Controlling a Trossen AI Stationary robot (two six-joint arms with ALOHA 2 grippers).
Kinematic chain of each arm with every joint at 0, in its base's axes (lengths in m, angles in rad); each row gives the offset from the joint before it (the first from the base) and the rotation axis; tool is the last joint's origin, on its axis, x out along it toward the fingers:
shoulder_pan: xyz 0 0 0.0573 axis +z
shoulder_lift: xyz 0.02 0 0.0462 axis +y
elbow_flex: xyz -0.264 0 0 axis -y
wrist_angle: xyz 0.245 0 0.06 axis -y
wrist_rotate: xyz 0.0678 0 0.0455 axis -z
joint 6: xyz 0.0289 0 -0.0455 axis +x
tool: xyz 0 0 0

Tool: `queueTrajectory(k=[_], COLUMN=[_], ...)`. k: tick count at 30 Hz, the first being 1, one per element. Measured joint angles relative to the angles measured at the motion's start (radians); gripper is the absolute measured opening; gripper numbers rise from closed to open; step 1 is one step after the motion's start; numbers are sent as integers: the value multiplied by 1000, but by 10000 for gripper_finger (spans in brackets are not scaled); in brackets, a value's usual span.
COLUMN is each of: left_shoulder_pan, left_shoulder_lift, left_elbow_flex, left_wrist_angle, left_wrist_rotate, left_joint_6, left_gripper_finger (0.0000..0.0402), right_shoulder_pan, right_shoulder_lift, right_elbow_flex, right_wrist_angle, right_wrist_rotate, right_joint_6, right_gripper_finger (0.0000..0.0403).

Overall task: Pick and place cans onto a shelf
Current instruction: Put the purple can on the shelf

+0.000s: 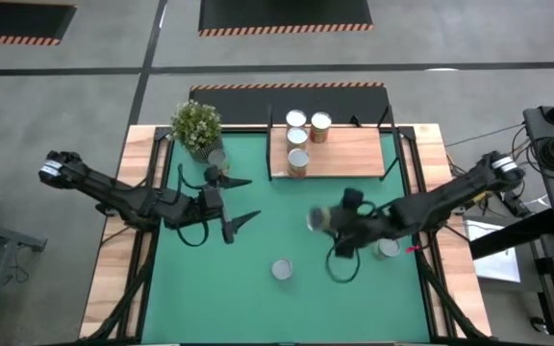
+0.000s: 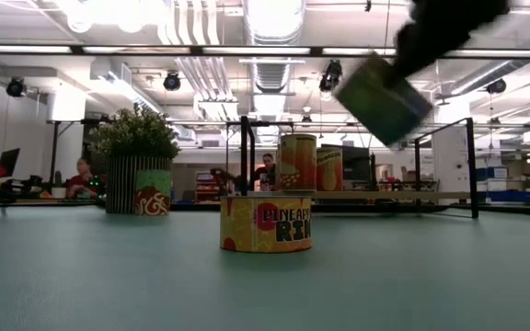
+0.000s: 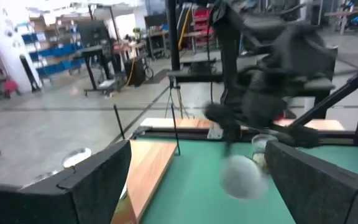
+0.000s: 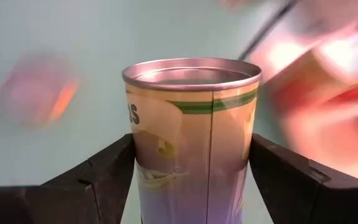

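Start at the left edge of the bench (image 1: 113, 279). Your left hand (image 1: 240, 200) waits there over the green mat (image 1: 258, 298), near the plant (image 1: 196, 125). Its fingers (image 3: 98, 177) are spread wide and hold nothing.

One can (image 1: 282, 270) stands alone near the front edge of the bench, about the middle. It looks short and wide.

Your right hand (image 1: 327, 223) is right of the middle, up off the mat. Its fingers (image 4: 98, 174) are closed on the sides of a can (image 4: 191, 149), below the rim. The can hangs tilted in the low view.

Another can (image 1: 388, 250) sits just beside that arm, toward the right edge.

The shelf (image 1: 354, 154) lies at the back edge, right of the middle. Four cans (image 1: 297, 164) stand at its left end.

These cans are probably hard, smooth and a bit slippery. Hold them by the round sides, near the middle, and squeeze firmly.
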Motion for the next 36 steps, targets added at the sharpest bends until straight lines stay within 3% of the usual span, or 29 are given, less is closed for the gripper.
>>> queueTrajectory(k=[3, 6, 13, 16, 25, 36], left_shoulder_pan=[-13, -31, -66, -81, -95, -98], left_shoulder_lift=[-3, -11, -22, -28, -33, -33], left_elbow_flex=[0, 0, 0, 0, 0, 0], left_wrist_angle=[23, 24, 25, 25, 27, 27], left_wrist_rotate=[0, 0, -1, -2, -2, -2], left_joint_6=[21, 25, 37, 39, 41, 44], left_gripper_finger=[352, 352, 352, 352, 352, 352], right_shoulder_pan=[-41, -101, -274, -333, -414, -427], right_shoulder_lift=[-84, -143, -166, -144, 15, 219], right_elbow_flex=[-114, -261, -538, -606, -656, -576], right_wrist_angle=[222, 486, 1135, 1319, 1386, 1414], right_wrist_rotate=[195, 321, 408, 411, 412, 528], right_joint_6=[-51, -100, -251, -251, -153, -131], right_gripper_finger=[276, 276, 276, 276, 276, 279])
